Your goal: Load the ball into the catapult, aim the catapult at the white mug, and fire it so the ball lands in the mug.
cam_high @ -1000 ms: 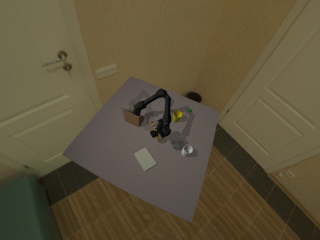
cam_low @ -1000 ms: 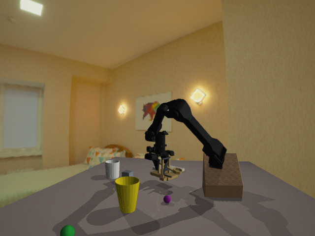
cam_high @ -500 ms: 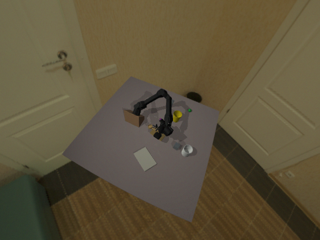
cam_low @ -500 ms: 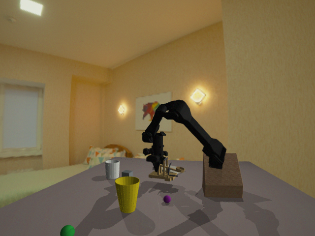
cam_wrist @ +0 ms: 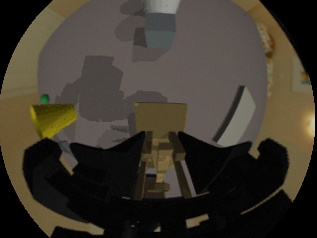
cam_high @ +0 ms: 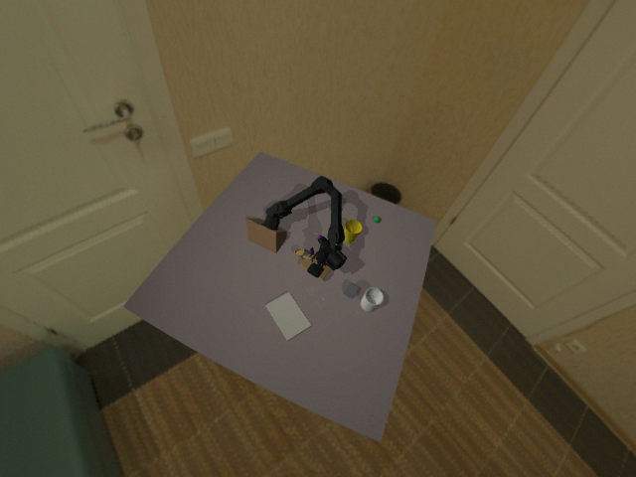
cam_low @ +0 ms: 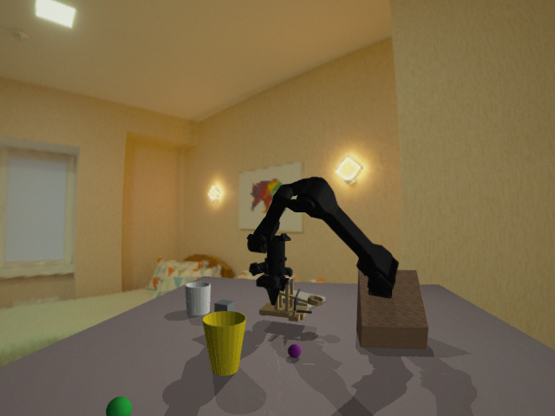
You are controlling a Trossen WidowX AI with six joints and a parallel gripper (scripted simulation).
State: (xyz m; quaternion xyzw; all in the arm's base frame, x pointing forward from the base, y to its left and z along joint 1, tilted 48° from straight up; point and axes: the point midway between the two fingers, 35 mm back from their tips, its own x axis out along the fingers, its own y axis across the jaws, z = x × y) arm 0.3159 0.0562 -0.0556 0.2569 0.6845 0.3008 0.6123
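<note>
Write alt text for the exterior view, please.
A black arm's gripper grips a small wooden catapult just above a grey table; the white mug stands beyond a yellow cup, with a purple ball and a green ball nearer.
</note>
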